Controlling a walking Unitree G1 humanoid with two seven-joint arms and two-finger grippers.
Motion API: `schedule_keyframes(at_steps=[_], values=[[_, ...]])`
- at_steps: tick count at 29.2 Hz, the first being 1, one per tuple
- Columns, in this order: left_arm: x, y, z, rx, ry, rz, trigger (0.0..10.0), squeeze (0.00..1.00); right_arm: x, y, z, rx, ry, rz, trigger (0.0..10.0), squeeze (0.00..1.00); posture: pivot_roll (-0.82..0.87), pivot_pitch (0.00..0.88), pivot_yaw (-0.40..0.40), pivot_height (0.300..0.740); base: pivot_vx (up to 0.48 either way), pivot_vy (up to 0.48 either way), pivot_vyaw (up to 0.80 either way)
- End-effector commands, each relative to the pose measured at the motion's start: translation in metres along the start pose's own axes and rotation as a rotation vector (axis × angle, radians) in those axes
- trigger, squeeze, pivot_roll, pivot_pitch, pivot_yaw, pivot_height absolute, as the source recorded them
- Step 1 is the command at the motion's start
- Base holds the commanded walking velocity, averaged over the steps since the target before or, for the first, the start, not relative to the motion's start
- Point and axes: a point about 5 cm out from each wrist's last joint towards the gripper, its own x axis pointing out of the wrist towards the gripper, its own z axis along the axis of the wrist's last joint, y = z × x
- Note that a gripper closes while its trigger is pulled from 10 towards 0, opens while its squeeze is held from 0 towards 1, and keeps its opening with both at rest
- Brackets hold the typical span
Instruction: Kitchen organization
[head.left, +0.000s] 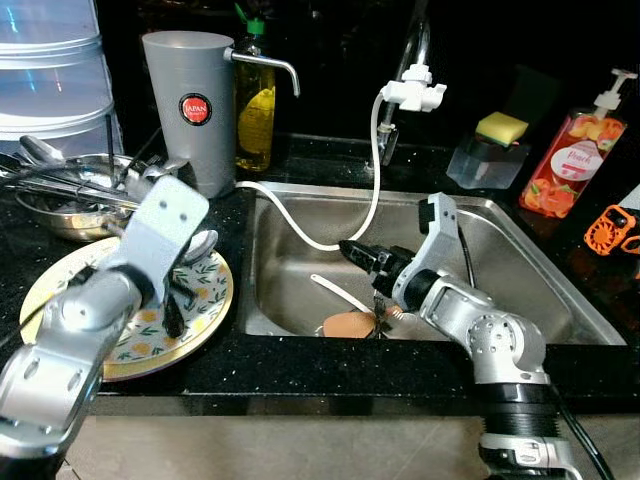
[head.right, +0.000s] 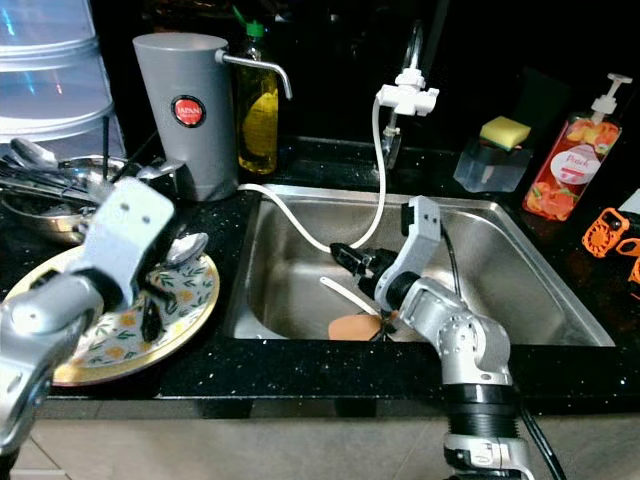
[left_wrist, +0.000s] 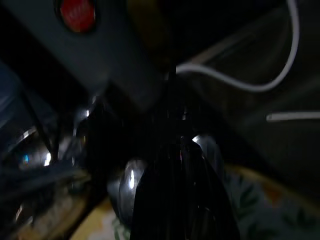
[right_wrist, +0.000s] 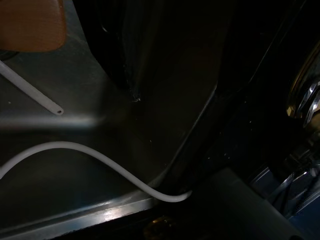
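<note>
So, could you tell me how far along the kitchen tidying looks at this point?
Early, by the look of it. No finished step shows. In hand: the right gripper is up over the sink, higher than a brown spatula, while the left gripper hangs over the floral plate, where a metal spoon lies. Left: utensils heaped in the steel bowl, plus the spatula and plate.

Both arms are silver-grey metal w/ rounded cylindrical joint housings. Left arm ends in a flat, pale grey wrist plate w/ two small dark screw holes; below it, the left pincer (head.left: 172, 300) has long black fingers, glossy in the wrist view. Right arm has a black ribbed collar near its base, a thin black cable along the side, and a grey bracket above the right pincer (head.left: 362, 255), also black.
</note>
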Motion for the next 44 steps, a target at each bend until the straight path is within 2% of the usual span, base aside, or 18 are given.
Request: schedule_keyframes(at_steps=[1, 3, 5, 8, 10, 11, 16, 17, 19, 20, 31, 38, 43, 44], values=[[0.003, -0.006, 0.001, 0.010, -0.018, -0.033, 10.0, 0.00, -0.003, -0.001, -0.001, 0.012, 0.003, -0.003, 10.0, 0.00, 0.13, 0.112, -0.080, 0.740, 0.000, 0.000, 0.00], [0.004, -0.009, 0.005, 0.008, -0.061, -0.042, 10.0, 0.00, -0.003, 0.000, 0.001, 0.040, -0.007, 0.009, 10.0, 0.00, 0.13, 0.111, -0.081, 0.740, 0.000, 0.000, 0.00], [0.008, -0.013, 0.005, 0.047, -0.079, -0.063, 10.0, 0.00, -0.003, 0.004, 0.003, 0.077, -0.010, 0.036, 10.0, 0.00, 0.13, 0.110, -0.084, 0.740, 0.000, 0.000, 0.00], [0.015, -0.027, 0.007, 0.061, -0.127, -0.153, 10.0, 0.00, -0.002, 0.018, 0.005, 0.145, -0.023, 0.124, 10.0, 0.00, 0.13, 0.109, -0.085, 0.740, 0.000, 0.000, 0.00], [0.016, -0.043, 0.015, 0.049, -0.191, -0.240, 10.0, 0.00, -0.001, 0.027, 0.006, 0.207, -0.031, 0.192, 10.0, 0.00, 0.13, 0.104, -0.091, 0.740, 0.000, 0.000, 0.00], [0.018, -0.057, 0.023, 0.024, -0.239, -0.294, 10.0, 0.00, 0.001, 0.034, 0.007, 0.240, -0.040, 0.227, 10.0, 0.00, 0.13, 0.104, -0.091, 0.740, 0.000, 0.000, 0.00], [0.019, -0.066, 0.029, 0.002, -0.271, -0.326, 10.0, 0.00, 0.002, 0.038, 0.009, 0.263, -0.046, 0.247, 10.0, 0.00, 0.11, 0.099, -0.091, 0.740, 0.000, 0.000, 0.00], [0.022, -0.076, 0.036, -0.042, -0.305, -0.359, 10.0, 0.00, 0.003, 0.044, 0.010, 0.271, -0.054, 0.262, 10.0, 0.00, 0.10, 0.096, -0.091, 0.740, 0.000, 0.000, 0.00], [0.022, -0.076, 0.036, -0.042, -0.305, -0.359, 10.0, 0.00, 0.003, 0.044, 0.010, 0.271, -0.054, 0.262, 10.0, 0.00, 0.10, 0.096, -0.091, 0.740, 0.000, 0.000, 0.00], [0.024, -0.081, 0.039, -0.062, -0.322, -0.377, 10.0, 0.00, 0.005, 0.047, 0.013, 0.274, -0.065, 0.266, 10.0, 0.00, 0.10, 0.092, -0.088, 0.740, 0.000, 0.000, 0.00], [0.028, -0.084, 0.035, -0.098, -0.323, -0.390, 10.0, 0.00, 0.005, 0.051, 0.020, 0.300, -0.076, 0.279, 10.0, 0.00, 0.09, 0.087, -0.083, 0.740, 0.000, 0.000, 0.00], [0.034, -0.066, 0.033, -0.144, -0.322, -0.287, 10.0, 0.00, 0.004, 0.048, 0.020, 0.299, -0.075, 0.261, 10.0, 0.00, 0.10, 0.082, -0.088, 0.740, 0.000, 0.000, 0.00], [0.038, -0.064, 0.028, -0.140, -0.297, -0.258, 10.0, 0.00, 0.005, 0.046, 0.016, 0.287, -0.060, 0.241, 10.0, 0.00, 0.10, 0.082, -0.089, 0.740, 0.000, 0.000, 0.00], [0.040, -0.062, 0.024, -0.161, -0.271, -0.231, 10.0, 0.00, 0.007, 0.043, 0.013, 0.258, -0.051, 0.203, 10.0, 0.00, 0.10, 0.085, -0.089, 0.740, 0.000, 0.000, 0.00]])
